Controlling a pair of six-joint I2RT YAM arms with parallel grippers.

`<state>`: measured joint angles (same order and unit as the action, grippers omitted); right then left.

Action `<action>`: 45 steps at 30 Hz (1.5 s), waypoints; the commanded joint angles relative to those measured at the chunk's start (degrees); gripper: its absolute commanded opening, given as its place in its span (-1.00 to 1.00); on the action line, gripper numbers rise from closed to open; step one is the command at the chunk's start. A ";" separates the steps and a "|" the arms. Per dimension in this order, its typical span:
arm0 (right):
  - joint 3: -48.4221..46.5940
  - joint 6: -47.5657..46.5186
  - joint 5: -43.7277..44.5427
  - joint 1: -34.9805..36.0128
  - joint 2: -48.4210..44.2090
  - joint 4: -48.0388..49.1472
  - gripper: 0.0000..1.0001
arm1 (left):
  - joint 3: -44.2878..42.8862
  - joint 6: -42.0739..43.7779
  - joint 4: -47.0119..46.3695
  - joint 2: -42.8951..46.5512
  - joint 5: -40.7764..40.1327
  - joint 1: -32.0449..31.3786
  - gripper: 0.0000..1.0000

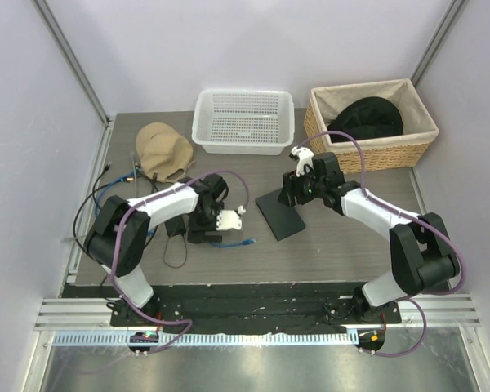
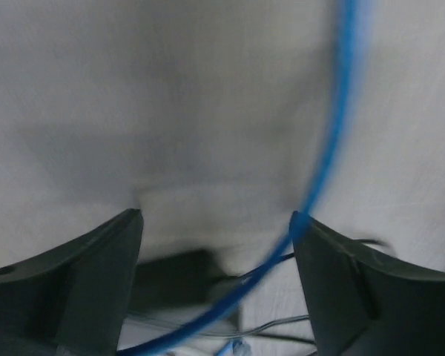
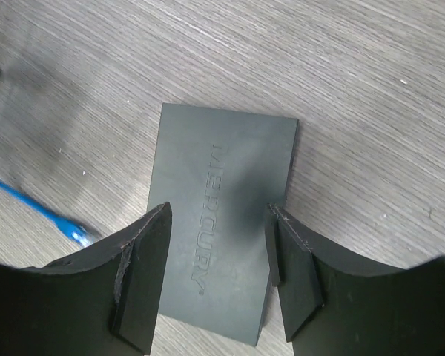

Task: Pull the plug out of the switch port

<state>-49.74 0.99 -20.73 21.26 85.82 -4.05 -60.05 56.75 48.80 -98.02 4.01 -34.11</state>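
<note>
Squarely under the released right gripper (image 3: 217,211), flat matte-black switch (image 3: 230,159) embossed MERCURY; left gripper (image 2: 216,216) released too.

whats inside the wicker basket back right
In the wicker basket, a black cloth item, possibly a hat, lies on a pale liner. Anything beneath it, and the floor, is covered.

Left wrist view is blurred: blue cable (image 2: 332,141) runs off the edge at 1 o'clock, a dark box (image 2: 174,278) at 6 o'clock is unreadable
</note>
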 commanded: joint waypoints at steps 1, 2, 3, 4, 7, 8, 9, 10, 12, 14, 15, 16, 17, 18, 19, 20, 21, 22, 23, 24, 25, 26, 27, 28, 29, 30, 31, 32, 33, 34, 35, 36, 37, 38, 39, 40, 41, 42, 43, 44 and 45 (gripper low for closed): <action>0.60 -0.64 2.00 0.10 -4.52 1.07 0.20 | -6.64 -8.65 -9.08 3.79 -9.47 8.51 0.56; 0.95 -0.64 2.18 -0.07 -5.04 1.07 0.20 | -8.31 -11.37 -8.63 4.93 -7.72 13.23 0.52; 1.22 -0.64 2.27 -0.25 -5.14 1.24 0.20 | -12.68 -16.45 -7.93 5.29 -6.66 15.71 0.45; 1.48 -0.64 2.36 -0.69 -5.31 1.50 0.20 | -15.24 -19.63 -5.58 5.29 -5.26 18.26 0.42; 1.92 -0.64 2.97 -1.04 -5.14 2.73 0.19 | -23.60 -29.58 -2.05 4.51 -0.15 28.11 0.36; 1.40 -0.73 3.06 -1.13 -4.88 2.65 0.18 | -24.75 -30.81 -1.60 3.89 -0.32 31.35 0.36; 0.96 -0.64 3.07 -1.13 -4.09 2.47 0.19 | -25.72 -31.52 -1.08 3.80 -0.67 32.69 0.36; 0.43 -0.73 2.98 -1.13 -3.65 2.04 0.18 | -25.47 -32.48 -1.51 3.89 -1.54 33.66 0.36; -1.24 -1.96 2.89 -1.13 -2.07 1.77 0.18 | -22.85 -33.11 -3.87 4.67 -3.65 36.12 0.51; -2.64 -2.05 2.80 -1.22 -1.19 1.68 0.18 | -20.91 -33.02 -4.93 5.20 -2.96 36.39 0.77; -2.91 -2.14 2.80 -1.22 -1.01 1.77 0.18 | -19.59 -33.54 -5.63 5.90 -2.00 36.39 0.83; -3.17 -2.22 2.80 -1.13 -0.66 2.03 0.18 | -19.14 -35.55 -6.25 6.26 0.53 36.31 0.89; -3.17 -2.49 2.89 -1.22 -0.66 2.03 0.18 | -18.88 -36.44 -6.60 6.87 2.21 36.39 0.99; -3.17 -2.75 3.24 -1.30 -0.66 2.03 0.19 | -19.05 -37.49 -7.04 7.92 4.06 36.31 0.99; -3.17 -2.84 3.50 -1.30 -0.92 1.77 0.20 | -19.22 -38.63 -7.40 8.71 6.86 36.04 0.99; -3.17 -2.84 3.85 -1.48 -1.18 1.60 0.20 | -19.66 -41.00 -7.83 9.50 8.11 36.04 0.99; -3.26 -2.49 5.16 -2.35 -1.53 1.25 0.22 | -19.66 -42.06 -9.32 10.38 10.03 36.04 0.99; -3.35 -2.31 6.13 -2.79 -1.97 0.55 0.25 | -19.58 -42.86 -10.03 12.57 11.53 36.04 0.99; -3.26 -1.96 8.14 -3.32 -3.37 0.45 0.27 | -19.14 -45.13 -10.91 13.63 14.33 36.04 0.99; -3.35 -1.44 13.82 -3.59 -3.90 0.28 0.37 | -18.70 -46.37 -13.09 14.86 15.32 35.95 0.99; -4.39 -1.96 17.18 -3.50 -4.60 -2.07 0.44 | -18.18 -47.95 -14.33 17.05 15.93 36.04 0.99; -5.01 -2.05 20.26 -3.50 -5.57 -3.23 0.59 | -17.21 -49.27 -15.65 18.20 16.90 36.04 0.99; -5.54 -2.14 24.38 -3.50 -6.19 -4.20 0.62 | -16.86 -52.15 -18.01 19.08 16.99 36.04 0.99; -6.77 -3.27 30.34 -3.59 -6.98 -5.95 0.63 | -16.59 -53.49 -18.90 19.79 17.08 35.78 1.00; -8.08 -3.89 32.66 -3.50 -7.42 -7.71 0.71 | -16.85 -54.63 -19.61 20.84 17.08 35.69 0.99; -9.92 -3.98 35.82 -3.50 -6.99 -9.99 0.76 | -17.29 -55.95 -20.22 21.20 17.26 35.60 0.99; -14.03 -3.72 40.98 -3.50 -6.37 -15.40 0.80 | -17.90 -56.31 -20.41 21.29 17.00 35.34 0.99; -16.07 -3.89 43.47 -3.50 -5.50 -17.98 0.85 | -19.30 -56.40 -20.49 21.20 16.56 35.25 0.99; -17.92 -4.07 45.15 -3.50 -4.01 -20.18 0.86 | -20.01 -56.31 -20.41 20.94 16.12 35.25 1.00; -20.38 -4.42 46.64 -3.50 -3.39 -22.55 0.87 | -20.63 -56.31 -20.49 20.76 16.03 35.25 0.99; -20.92 -4.42 49.27 -3.50 -3.03 -22.84 0.89 | -21.68 -56.40 -20.58 20.59 16.03 35.34 0.99; -21.28 -4.77 49.56 -3.50 -3.20 -22.84 0.91 | -21.95 -56.40 -20.76 20.32 15.94 35.25 0.99; -21.37 -5.21 49.30 -3.50 -3.47 -21.71 0.93 | -22.30 -56.23 -20.93 20.15 15.85 35.25 0.99; -21.11 -5.65 48.60 -3.50 -3.73 -20.83 0.93 | -22.82 -55.96 -21.02 20.06 15.68 35.25 0.99; -21.02 -5.74 47.98 -3.50 -3.99 -20.30 0.94 | -23.00 -55.96 -21.11 19.80 15.50 35.16 0.99; -21.19 -5.74 47.37 -3.50 -3.73 -19.86 0.94 | -23.27 -55.96 -21.02 19.45 15.15 35.16 0.99; -21.37 -5.57 47.19 -3.50 -3.56 -19.76 0.94 | -23.62 -55.87 -21.02 19.27 15.15 35.16 0.99; -21.54 -5.04 46.66 -3.50 -3.29 -19.68 0.93 | -23.79 -55.79 -21.02 19.09 15.15 35.16 0.99; -22.15 -4.78 46.31 -3.41 -2.94 -19.68 0.94 | -23.97 -55.70 -21.02 18.92 15.15 35.25 0.99; -22.33 -4.60 45.52 -3.50 -2.94 -19.59 0.93 | -24.15 -55.35 -21.11 18.83 15.06 35.16 0.99; -22.68 -4.08 44.21 -3.50 -2.94 -19.33 0.94 | -24.23 -55.26 -21.20 18.74 14.80 35.16 0.99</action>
<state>-70.02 -3.62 23.94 17.78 82.67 -23.51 -81.52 1.69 30.24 -79.07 19.05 1.23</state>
